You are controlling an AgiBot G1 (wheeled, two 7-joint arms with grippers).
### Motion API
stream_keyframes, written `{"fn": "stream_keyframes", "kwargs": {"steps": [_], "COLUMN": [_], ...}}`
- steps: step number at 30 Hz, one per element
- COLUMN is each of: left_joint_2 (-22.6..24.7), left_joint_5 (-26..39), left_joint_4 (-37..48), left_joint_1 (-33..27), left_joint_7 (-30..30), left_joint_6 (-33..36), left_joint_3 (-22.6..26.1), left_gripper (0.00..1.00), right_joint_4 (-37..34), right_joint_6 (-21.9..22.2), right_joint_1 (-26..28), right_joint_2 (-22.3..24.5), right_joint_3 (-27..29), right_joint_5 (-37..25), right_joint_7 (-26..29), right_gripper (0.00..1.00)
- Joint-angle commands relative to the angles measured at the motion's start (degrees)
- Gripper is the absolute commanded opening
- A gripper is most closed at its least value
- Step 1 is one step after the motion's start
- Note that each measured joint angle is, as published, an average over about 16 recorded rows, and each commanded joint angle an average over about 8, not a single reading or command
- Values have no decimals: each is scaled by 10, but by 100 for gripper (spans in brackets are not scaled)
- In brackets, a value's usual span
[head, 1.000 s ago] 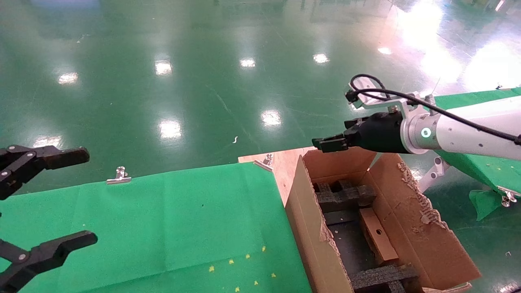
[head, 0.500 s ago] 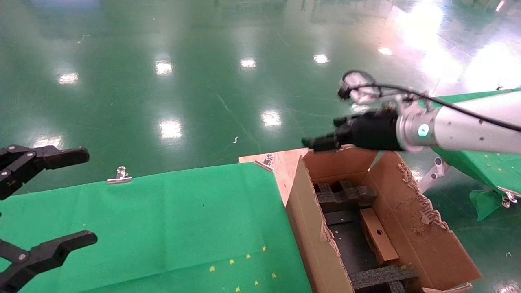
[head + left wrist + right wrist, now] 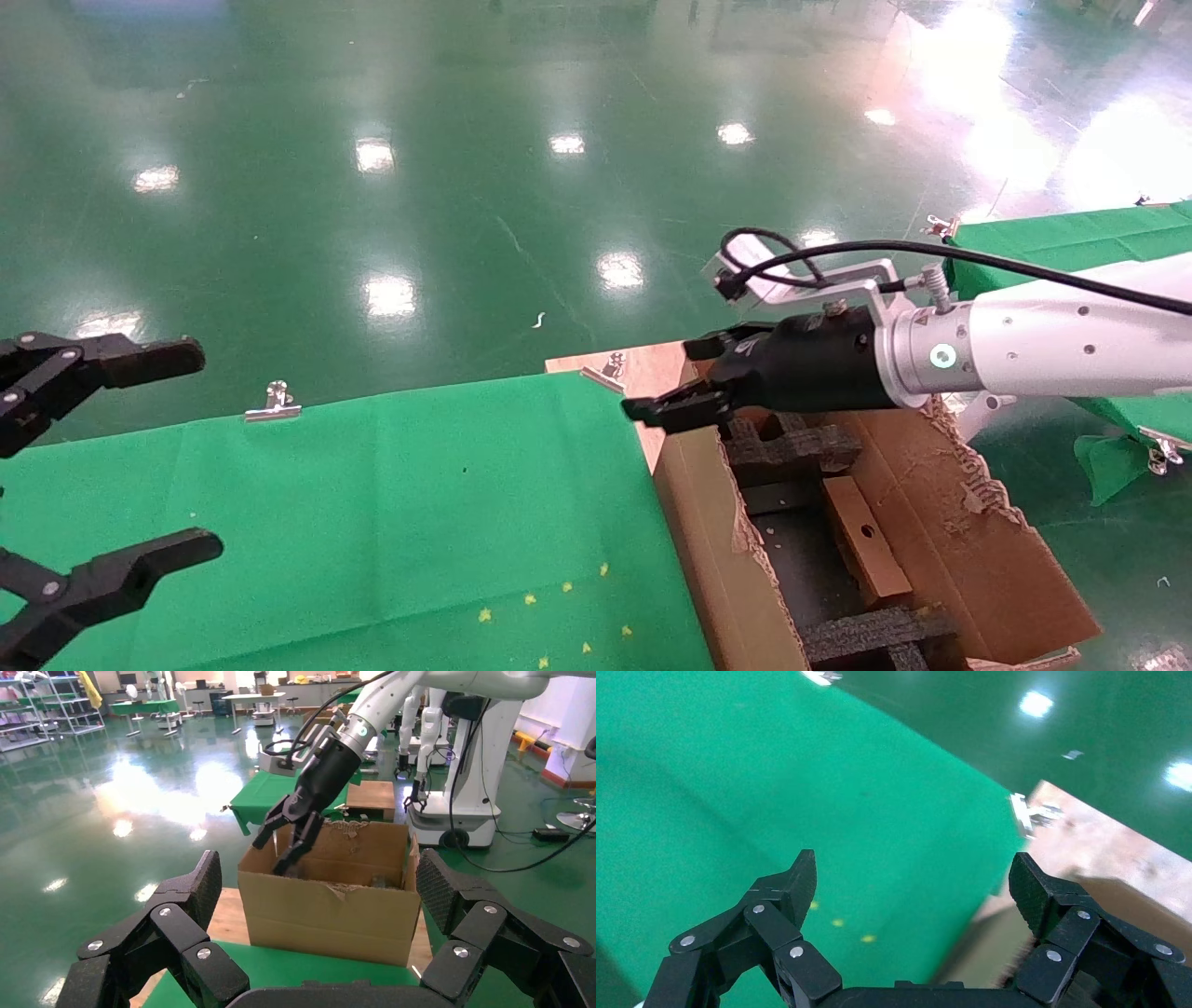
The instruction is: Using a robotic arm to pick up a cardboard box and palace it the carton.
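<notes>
My right pincer (image 3: pixel 672 382) has swung down and left to the carton's (image 3: pixel 722 559) near-table corner, spread wide and empty. The box (image 3: pixel 866 540) already lies inside between the foam (image 3: pixel 792 447), so placing looks done. Left pincer (image 3: pixel 93 457) parked, gaping.

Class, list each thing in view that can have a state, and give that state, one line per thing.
Right gripper: open, empty, over the carton's far-left corner.
Left gripper: open, empty, parked over the green cloth.
Carton: open, flaps torn.
Cardboard box: lying inside the carton, between foam inserts.
</notes>
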Motion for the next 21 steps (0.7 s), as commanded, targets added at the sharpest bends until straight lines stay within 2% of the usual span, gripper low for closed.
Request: {"fn": "stream_keyframes", "kwargs": {"steps": [1, 21], "left_joint_2": [0, 0], "left_joint_5": [0, 0], "left_joint_4": [0, 0], "left_joint_1": [0, 0], "left_joint_7": [0, 0], "left_joint_6": [0, 0], "left_joint_3": [0, 0], "left_gripper": [100, 100], "right_joint_4": [-2, -18], "right_joint_6": [-15, -162], "right_joint_1": [-14, -154], "right_joint_2": [-2, -27], "right_joint_3": [22, 241], "right_joint_5": [19, 206], "right_joint_7": [-24, -269], "right_gripper": [100, 100]}}
